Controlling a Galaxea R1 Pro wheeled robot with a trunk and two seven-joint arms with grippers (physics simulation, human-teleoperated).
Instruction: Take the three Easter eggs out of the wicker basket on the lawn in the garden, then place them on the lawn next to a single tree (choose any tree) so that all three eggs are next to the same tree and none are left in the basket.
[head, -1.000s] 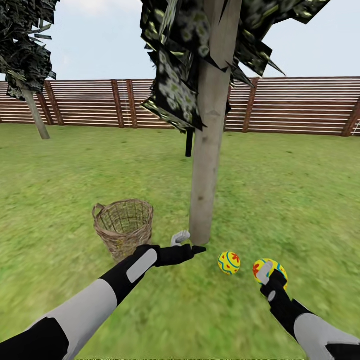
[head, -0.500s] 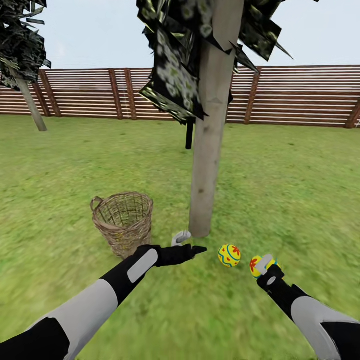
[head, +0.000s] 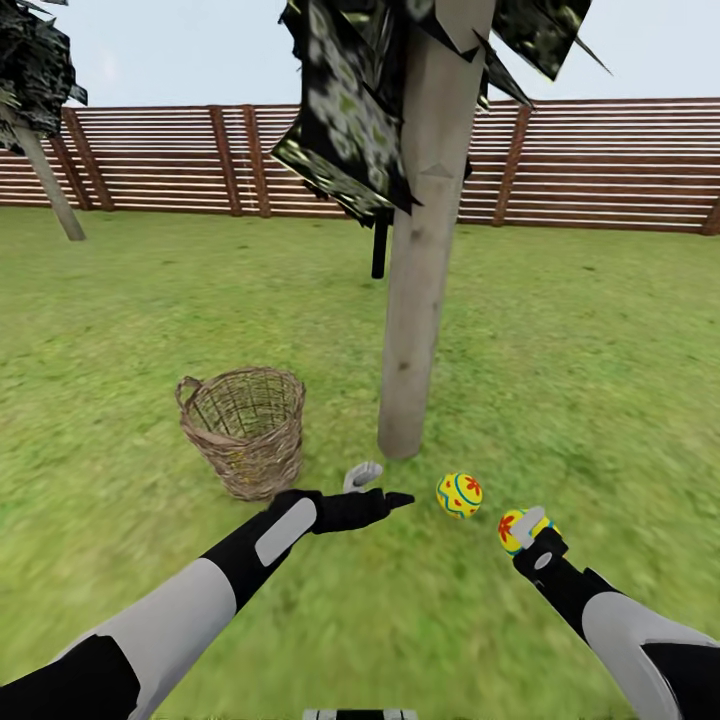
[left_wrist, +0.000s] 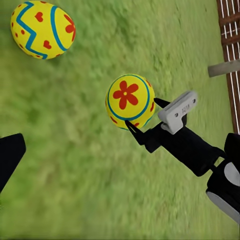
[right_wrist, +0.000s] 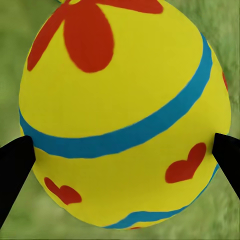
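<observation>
Head view: right gripper pinches an egg; left gripper spread, second egg beside it.

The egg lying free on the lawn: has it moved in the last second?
No. The free egg stays right of the foot of the tree; both shifted up together in the head view: the camera moved.

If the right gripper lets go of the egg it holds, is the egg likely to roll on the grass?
Probably a little: the egg is smooth and rounded, touched by the right gripper only at two fingertips. The lawn looks flat, so it should settle soon, as the other egg near the tree lies still.
</observation>
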